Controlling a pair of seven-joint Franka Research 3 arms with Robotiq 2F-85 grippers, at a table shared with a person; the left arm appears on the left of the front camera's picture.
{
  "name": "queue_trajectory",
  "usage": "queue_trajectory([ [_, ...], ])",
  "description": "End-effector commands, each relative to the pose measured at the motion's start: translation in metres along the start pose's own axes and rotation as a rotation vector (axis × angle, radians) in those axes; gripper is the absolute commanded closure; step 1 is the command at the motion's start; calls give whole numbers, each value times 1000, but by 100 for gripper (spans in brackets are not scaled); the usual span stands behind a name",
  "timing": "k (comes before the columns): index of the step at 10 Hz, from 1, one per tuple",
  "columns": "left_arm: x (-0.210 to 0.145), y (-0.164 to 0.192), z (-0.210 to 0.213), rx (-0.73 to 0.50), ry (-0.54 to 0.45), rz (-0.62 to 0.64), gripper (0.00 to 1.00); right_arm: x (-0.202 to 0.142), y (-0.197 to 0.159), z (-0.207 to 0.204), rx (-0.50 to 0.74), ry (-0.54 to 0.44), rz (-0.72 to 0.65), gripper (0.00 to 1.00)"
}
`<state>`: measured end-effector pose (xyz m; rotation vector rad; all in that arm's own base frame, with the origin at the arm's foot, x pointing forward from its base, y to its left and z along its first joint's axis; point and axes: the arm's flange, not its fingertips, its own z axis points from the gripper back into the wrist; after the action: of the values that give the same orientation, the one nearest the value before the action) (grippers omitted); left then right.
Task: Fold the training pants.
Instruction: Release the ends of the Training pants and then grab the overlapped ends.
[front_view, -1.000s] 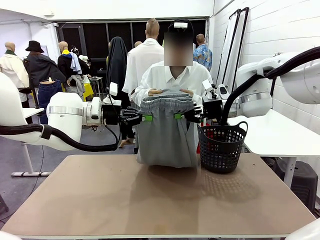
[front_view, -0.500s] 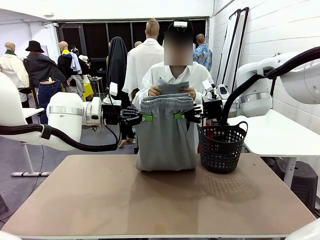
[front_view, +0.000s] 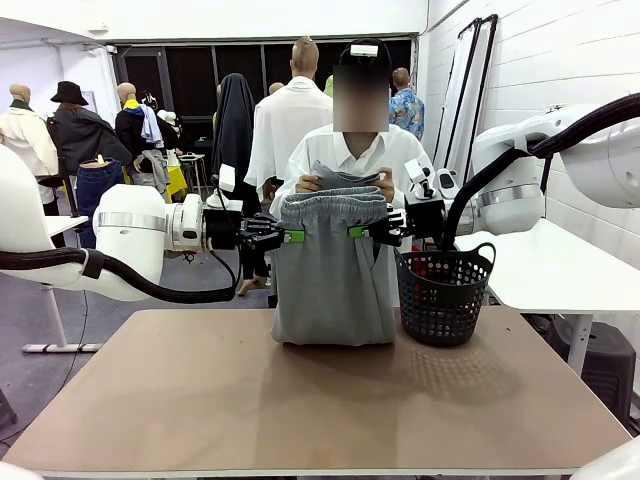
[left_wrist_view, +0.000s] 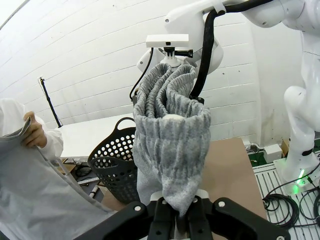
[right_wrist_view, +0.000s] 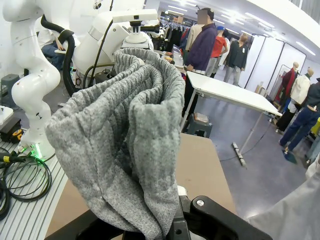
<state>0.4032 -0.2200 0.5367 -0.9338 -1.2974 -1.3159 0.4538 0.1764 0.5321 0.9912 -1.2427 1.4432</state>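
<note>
One pair of training pants, one black basket, one desk, two robot arms and one person at the far side.

The pants hang upright over the far part of the desk, between the two claws. The gathered waistband is on top and the lower end rests on the desk top, just beside the basket on the robot's right.

The left claw is clamped on the waistband's left end and the right claw on its right end. In each wrist view the jaws are pressed narrow, with bunched grey fabric between them (left claw, right claw).

Both arms reach in level from their own sides, with the claws pointing at each other at the same height, well above the desk.

Behind the waistband, the person's two hands are raised at chest height and hold up a fold of grey fabric.
</note>
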Motion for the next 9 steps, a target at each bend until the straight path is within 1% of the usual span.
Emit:
queue_trajectory([
  [1,1,-4,-1,14,-23,-17,100,2,1,-1,10,-8,1,100],
  [9,1,-4,-1,14,-23,-17,100,2,1,-1,10,-8,1,100],
])
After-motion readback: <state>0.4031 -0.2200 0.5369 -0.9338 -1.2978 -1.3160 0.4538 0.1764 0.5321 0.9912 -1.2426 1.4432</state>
